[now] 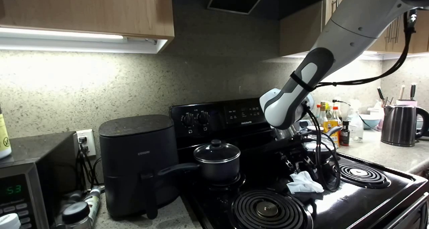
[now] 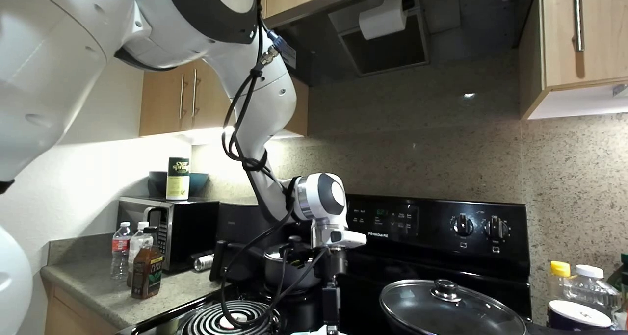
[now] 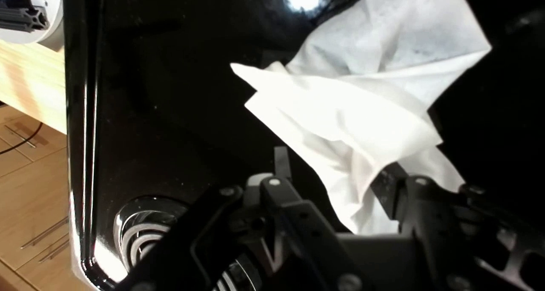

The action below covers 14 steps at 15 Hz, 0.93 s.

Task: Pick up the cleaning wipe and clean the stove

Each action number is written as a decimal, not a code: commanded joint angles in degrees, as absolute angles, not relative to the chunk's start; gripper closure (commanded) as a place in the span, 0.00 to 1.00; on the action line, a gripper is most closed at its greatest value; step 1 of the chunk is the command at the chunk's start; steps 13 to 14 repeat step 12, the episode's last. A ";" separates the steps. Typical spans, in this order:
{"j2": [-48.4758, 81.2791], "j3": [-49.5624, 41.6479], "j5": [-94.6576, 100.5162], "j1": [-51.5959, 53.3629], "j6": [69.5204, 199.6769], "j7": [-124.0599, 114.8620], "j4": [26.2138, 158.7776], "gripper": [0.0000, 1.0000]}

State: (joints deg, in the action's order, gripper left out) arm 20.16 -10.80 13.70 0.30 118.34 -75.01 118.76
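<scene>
The white cleaning wipe (image 3: 353, 108) lies crumpled on the black stove top (image 3: 170, 78) in the wrist view. In an exterior view the wipe (image 1: 304, 183) sits between the coil burners on the stove (image 1: 338, 205). In an exterior view only a sliver of the wipe (image 2: 321, 331) shows at the bottom edge. My gripper (image 3: 335, 177) is open in the wrist view, with part of the wipe between its fingers. The right fingertip overlaps the wipe in the view; the left fingertip stands apart from it. The gripper (image 2: 331, 329) points down at the wipe.
A lidded pot (image 1: 218, 162) stands at the back left of the stove beside a black air fryer (image 1: 139, 165). A lidded pan (image 2: 449, 308) stands on the stove's other side. Coil burners (image 1: 268, 209) rise from the surface. Loose cables (image 1: 321, 155) hang from the arm.
</scene>
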 commanded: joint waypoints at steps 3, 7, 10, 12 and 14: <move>13.49 -11.64 17.68 0.61 123.71 -79.24 124.24 0.03; 10.26 -11.33 19.35 0.32 125.74 -82.16 126.67 0.00; 12.42 -10.57 17.93 -0.52 123.75 -80.27 123.85 0.00; 12.04 -10.53 17.94 -0.56 123.78 -80.29 124.12 0.00; 12.04 -10.53 17.94 -0.56 123.78 -80.29 124.12 0.00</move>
